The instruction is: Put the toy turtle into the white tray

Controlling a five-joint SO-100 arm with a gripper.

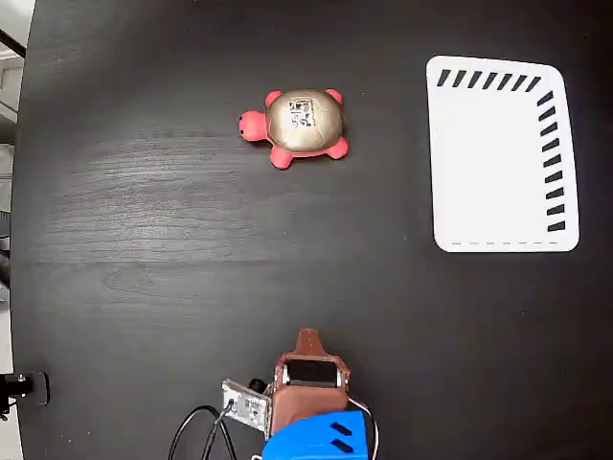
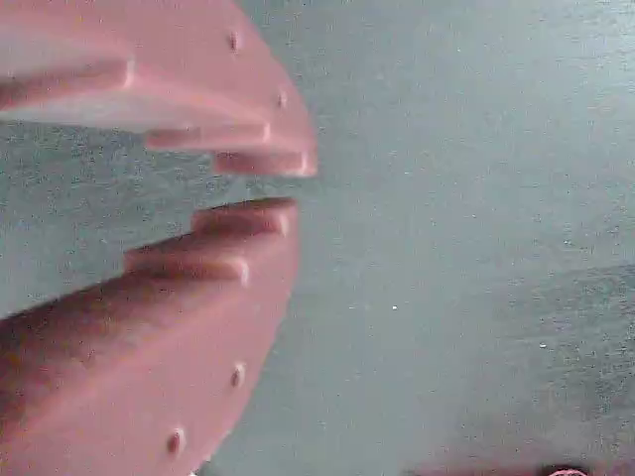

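Reddish-brown end effector (image 2: pixel 288 188) nearly closed, narrow gap, holding nothing, low at desk's near edge. Pink-flippered, tan-shelled toy turtle (image 1: pixel 299 126) lies well ahead, apart from white rectangular slotted tray (image 1: pixel 498 163) to its right. Black wood-grain desk (image 1: pixel 144 240).

Wrist view: two reddish-brown fingers (image 2: pixel 248 159) fill the left half, one above and one below, each with stepped ridges and small round studs. Tips nearly meet, a narrow gap between them, nothing held. Behind: dark bench (image 2: pixel 456 198) with faint grain, appearing grey-green and blurred. A sliver of pinkish-red shows at the bottom right edge, too small to identify.
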